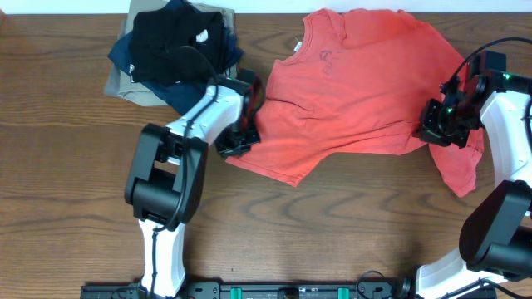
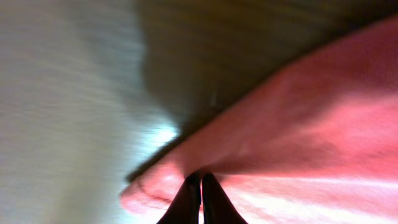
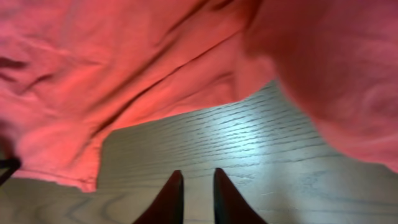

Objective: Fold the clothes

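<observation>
A red T-shirt lies spread, face up and wrinkled, on the wooden table, collar toward the left. My left gripper is at its left sleeve and side edge. In the left wrist view the fingers are pressed together on a fold of the red cloth. My right gripper is at the shirt's right side by the bottom hem. In the right wrist view its fingers are slightly apart over bare wood with nothing between them, and the red cloth lies just beyond.
A pile of dark clothes, black and navy over a beige piece, sits at the back left, close behind my left arm. Bare wooden table stretches in front of the shirt.
</observation>
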